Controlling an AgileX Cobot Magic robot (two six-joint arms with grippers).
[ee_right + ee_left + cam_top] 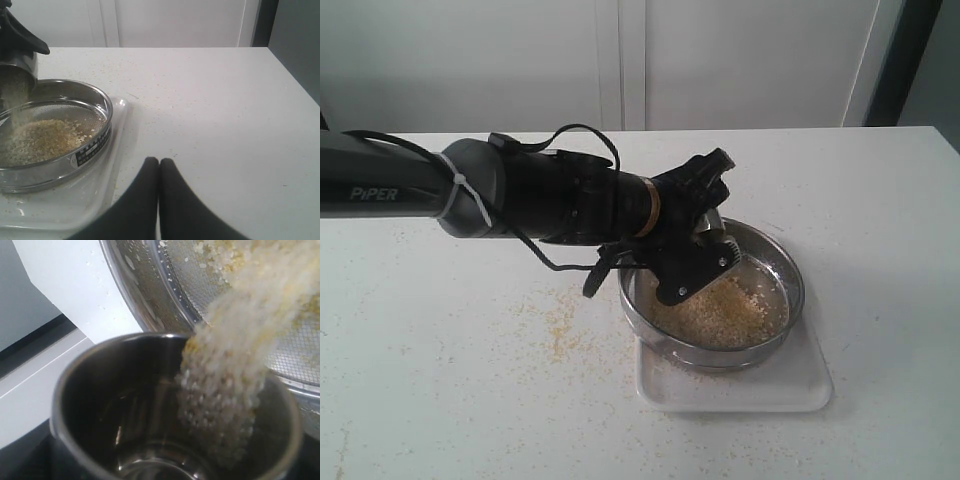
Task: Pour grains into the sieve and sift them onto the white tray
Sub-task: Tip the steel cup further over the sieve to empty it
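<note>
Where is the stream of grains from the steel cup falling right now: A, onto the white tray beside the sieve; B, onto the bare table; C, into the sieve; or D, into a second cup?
C: the grains run from the tilted steel cup onto the mesh of the sieve, which sits on the white tray.

light: bright, diffuse | shadows: soft | left wrist view: blurred

Probably a lab: bare white table [880, 200], plain white wall panels [740, 60].
</note>
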